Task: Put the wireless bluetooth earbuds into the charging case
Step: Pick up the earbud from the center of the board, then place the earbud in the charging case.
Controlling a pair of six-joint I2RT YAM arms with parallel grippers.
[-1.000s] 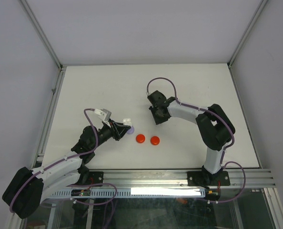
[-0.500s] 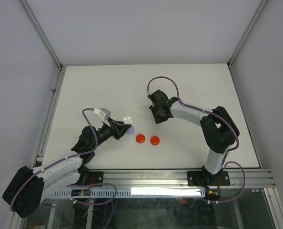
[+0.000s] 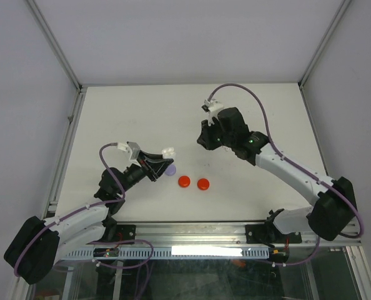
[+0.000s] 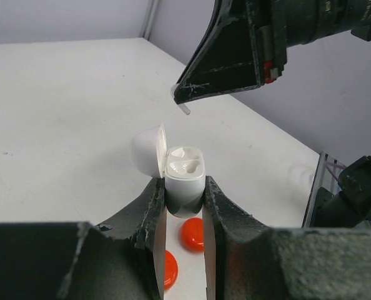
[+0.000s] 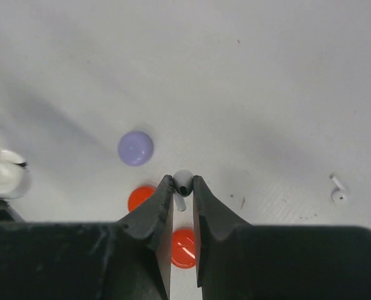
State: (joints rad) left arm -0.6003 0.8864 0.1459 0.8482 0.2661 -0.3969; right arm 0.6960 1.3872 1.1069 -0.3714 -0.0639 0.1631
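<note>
Discs lie nearest the arm bases: two red discs side by side on the table, with a lilac disc just beyond them. None of these belongs to the job, so they are best left alone.

Close by the lilac disc in the overhead view, the left gripper pinches the case by its lower body. The lid is swung back, and both sockets face up and look empty.

Farther out, the right gripper is pressed together on an earbud. It grips the stem, and the rounded head sits out at the fingertips. A second earbud lies on the table well apart from everything else.

The step in hand looks like carrying the held earbud over to the case and seating it. To do it well, the right arm should line the stem up directly over one socket before lowering, rather than coming in at a slant. The sockets are narrow and the open lid stands close on one side. The stem's lean should also match the socket's.

The left arm should hold the case steady with its mouth up. The right gripper should let go only once the head sits flush, since an early release risks the earbud tipping out onto the table.
</note>
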